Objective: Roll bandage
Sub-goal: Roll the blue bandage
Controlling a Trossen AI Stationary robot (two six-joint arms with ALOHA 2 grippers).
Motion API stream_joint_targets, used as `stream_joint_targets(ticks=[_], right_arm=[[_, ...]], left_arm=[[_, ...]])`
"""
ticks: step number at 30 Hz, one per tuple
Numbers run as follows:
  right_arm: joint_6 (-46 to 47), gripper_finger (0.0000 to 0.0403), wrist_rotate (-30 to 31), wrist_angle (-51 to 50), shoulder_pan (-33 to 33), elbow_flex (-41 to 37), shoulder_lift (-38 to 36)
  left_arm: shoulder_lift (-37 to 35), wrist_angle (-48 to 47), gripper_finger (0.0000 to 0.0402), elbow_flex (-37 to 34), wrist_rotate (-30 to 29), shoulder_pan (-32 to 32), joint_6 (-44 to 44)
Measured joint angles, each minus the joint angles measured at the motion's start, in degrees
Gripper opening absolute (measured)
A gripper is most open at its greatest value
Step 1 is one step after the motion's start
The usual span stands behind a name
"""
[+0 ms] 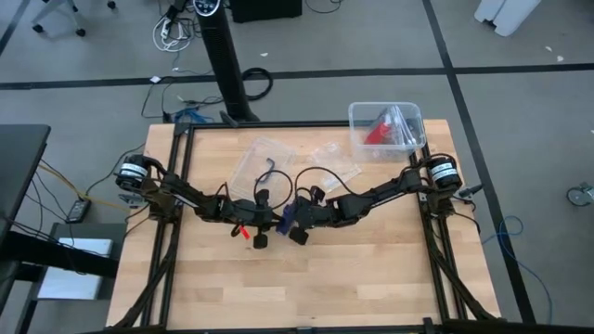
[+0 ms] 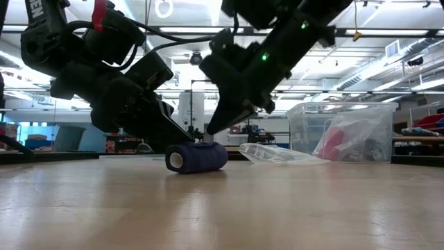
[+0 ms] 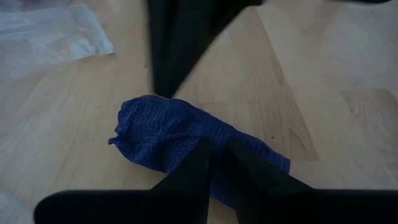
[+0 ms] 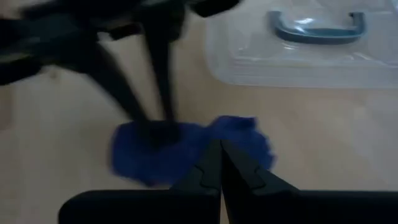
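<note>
Navy fabric, the bandage, lies mid-counter as a small roll, both arms crowded over it. Left claw narrowly parted, tips at the roll; a grip I cannot confirm. Right claw closed, empty, raised just above the roll. Rolling looks nearly finished; next likely tucking the loose end without unwinding.

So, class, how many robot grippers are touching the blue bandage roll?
1. Only the left gripper touches the bandage roll, lying mid-table; the right gripper hovers just above it.
</note>
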Motion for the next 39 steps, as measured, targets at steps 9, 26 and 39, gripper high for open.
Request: stream_joint_targets(ticks=[9, 26, 39], right_arm=[[-0.2, 0.0, -2.6, -1.6, -2.9, 0.0, 0.3], [3.0, 0.0, -3.1, -3.9, -0.4, -2.9, -1.0], [-4.3, 0.0, -1.9, 9.8, -3.1, -2.6, 2.5]], left_arm=[[0.0, 0.0, 0.0053, 0.0, 0.0, 0.0, 0.0], [0.0, -0.1, 0.0053, -0.1, -0.2, 0.0, 0.0], [0.0, 0.5, 0.0053, 0.0, -0.2, 0.0, 0.0]])
